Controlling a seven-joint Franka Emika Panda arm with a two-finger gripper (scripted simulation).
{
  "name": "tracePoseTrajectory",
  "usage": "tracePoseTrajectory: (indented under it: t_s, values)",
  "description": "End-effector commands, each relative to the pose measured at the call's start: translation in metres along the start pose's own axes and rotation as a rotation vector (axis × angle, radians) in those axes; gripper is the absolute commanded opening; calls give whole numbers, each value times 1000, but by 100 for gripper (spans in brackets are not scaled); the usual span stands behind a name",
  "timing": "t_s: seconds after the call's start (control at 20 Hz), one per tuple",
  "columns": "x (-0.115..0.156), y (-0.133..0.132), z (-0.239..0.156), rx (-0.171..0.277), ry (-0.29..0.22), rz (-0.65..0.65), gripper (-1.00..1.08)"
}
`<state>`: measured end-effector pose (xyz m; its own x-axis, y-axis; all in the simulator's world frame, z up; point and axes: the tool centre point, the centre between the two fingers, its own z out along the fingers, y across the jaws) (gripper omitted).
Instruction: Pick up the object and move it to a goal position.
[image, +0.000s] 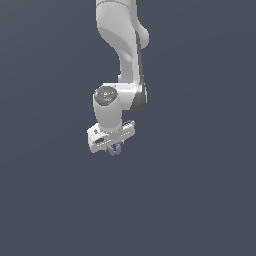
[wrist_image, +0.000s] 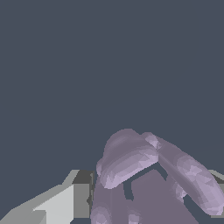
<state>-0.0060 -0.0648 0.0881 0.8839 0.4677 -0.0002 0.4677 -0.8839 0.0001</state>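
The object (image: 115, 148) is a tiny pale lilac knobbly lump just under the white hand in the exterior view. Seen close in the wrist view, the object (wrist_image: 144, 175) fills the space between the fingers, rounded lobes with darker hollows. My gripper (image: 114, 148) points down from the white arm near the middle of the exterior view and is shut on the object. One grey-white finger (wrist_image: 65, 201) presses against its side; only a sliver of the other finger (wrist_image: 218, 179) shows behind a lobe. The fingertips are hidden in the exterior view.
The white arm (image: 122, 45) comes down from the top of the exterior view. All around is a plain dark blue-grey ground (image: 200, 190) with no other objects or edges showing.
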Motion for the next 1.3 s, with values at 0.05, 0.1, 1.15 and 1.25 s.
tracePoseTrajectory:
  t_s: [0.05,0.1,1.15,1.25]
  values:
    - [9,-7,-27,-1,1,0,-100]
    - [12,-9,-36,-1,1,-1,-100]
    - [81,-56,-238,0,0,-1,-100]
    - [85,-58,-249,0,0,-1,-100]
